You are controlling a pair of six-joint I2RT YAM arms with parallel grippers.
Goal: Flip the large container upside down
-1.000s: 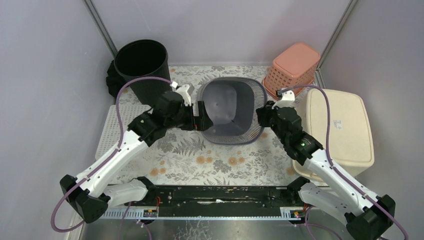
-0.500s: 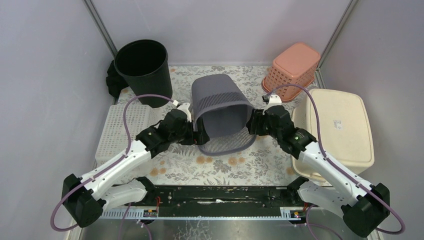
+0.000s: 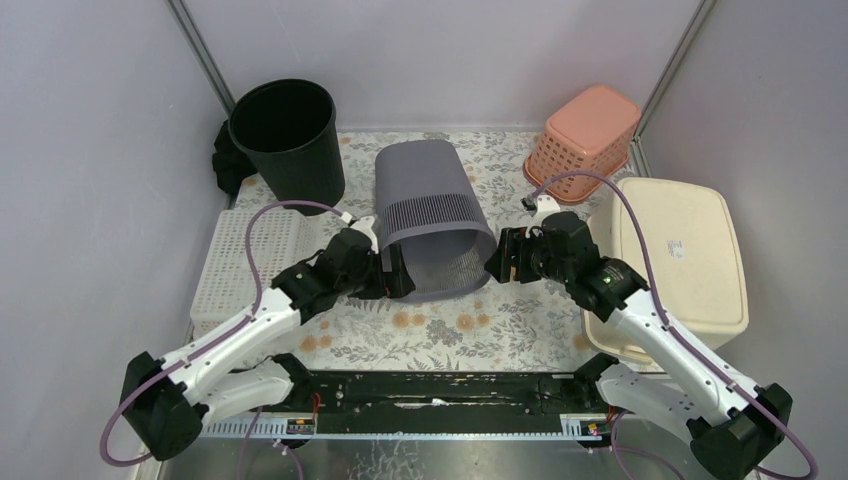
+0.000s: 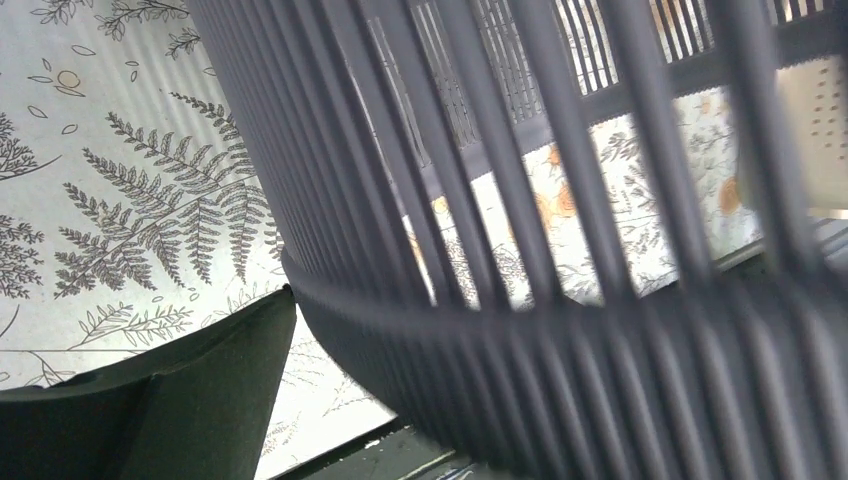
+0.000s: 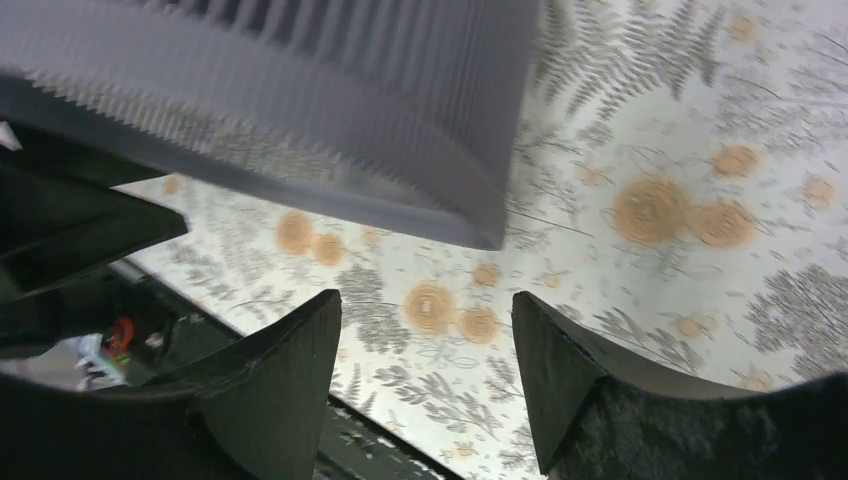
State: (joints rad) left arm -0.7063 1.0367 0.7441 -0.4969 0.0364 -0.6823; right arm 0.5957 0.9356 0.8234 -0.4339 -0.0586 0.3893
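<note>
Right gripper (image 5: 425, 300): jaws apart with nothing between them, having let go within the last second. Left gripper (image 3: 393, 272): jaws wide, one finger against the rim (its partner is hidden behind the slats). Between them the large grey slatted plastic container (image 3: 430, 215), upright a second ago, now leans mouth-down toward the arms on the fern-patterned table cover (image 3: 450, 335). Judgement: inversion nearly complete, though the container must yet settle flat on its rim.

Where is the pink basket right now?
In the top view, the pink basket sits far back on the right side, just behind the cream box and to the right of the grey container.
</note>
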